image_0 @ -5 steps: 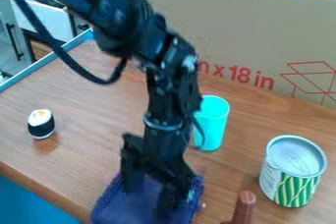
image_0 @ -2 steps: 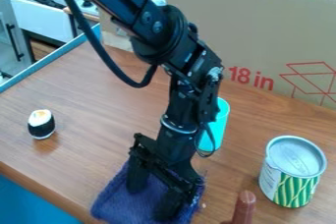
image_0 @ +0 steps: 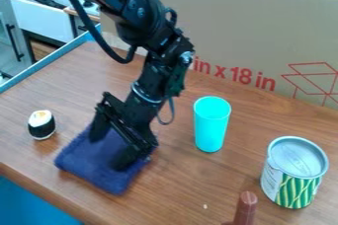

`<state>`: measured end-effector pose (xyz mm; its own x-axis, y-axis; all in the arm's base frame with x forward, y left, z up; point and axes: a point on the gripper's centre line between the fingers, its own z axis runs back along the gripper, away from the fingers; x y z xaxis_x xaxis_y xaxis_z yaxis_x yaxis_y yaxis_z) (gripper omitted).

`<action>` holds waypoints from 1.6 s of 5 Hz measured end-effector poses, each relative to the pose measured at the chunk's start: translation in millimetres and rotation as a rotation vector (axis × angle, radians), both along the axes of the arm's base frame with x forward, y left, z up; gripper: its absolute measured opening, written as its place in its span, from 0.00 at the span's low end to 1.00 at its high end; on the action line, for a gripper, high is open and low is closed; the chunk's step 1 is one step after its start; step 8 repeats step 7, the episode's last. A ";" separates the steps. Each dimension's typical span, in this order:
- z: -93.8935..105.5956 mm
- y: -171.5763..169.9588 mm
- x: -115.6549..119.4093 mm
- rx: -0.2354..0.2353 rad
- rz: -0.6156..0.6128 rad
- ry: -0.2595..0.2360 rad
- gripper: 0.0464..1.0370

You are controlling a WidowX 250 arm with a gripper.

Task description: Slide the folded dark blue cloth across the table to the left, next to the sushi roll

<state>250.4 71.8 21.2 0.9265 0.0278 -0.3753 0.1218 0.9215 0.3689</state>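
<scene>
Where your gripper [image_0: 107, 152] slants down from the top left, its two fingers stand well apart, tips on one dark blue cloth [image_0: 109, 182]; you cannot tell whether any fabric is caught between them. The cloth lies flat near the front edge of the wooden table [image_0: 165, 197], left of centre, one corner pointing towards you. Its sides run diagonally (it is nearly square, so its long axis is unclear). Red print and a line drawing mark the one cardboard panel [image_0: 264, 26] behind. You also have one toy sushi roll [image_0: 41, 125], one turquoise cup [image_0: 211, 128], one can [image_0: 295, 179] with a green-patterned label, and one brown stick [image_0: 245, 209].
</scene>
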 end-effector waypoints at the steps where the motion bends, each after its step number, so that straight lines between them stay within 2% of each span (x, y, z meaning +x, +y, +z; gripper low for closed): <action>1: 0.2 16.6 -4.1 -0.007 0.037 0.006 0.96; 2: 0.1 20.8 -3.4 -0.086 0.015 0.003 0.96; 3: 8.4 11.7 -8.2 -0.199 -0.013 -0.080 0.96; 4: 38.4 -2.5 -9.6 -0.289 -0.092 -0.212 0.96; 5: 48.0 -4.3 -16.3 -0.288 -0.104 -0.240 0.96; 6: 52.5 -1.1 -24.0 -0.284 -0.121 -0.196 0.96; 7: 58.0 18.5 -29.9 -0.312 -0.047 -0.162 0.96; 8: 58.0 18.5 -29.9 -0.312 -0.047 -0.162 0.96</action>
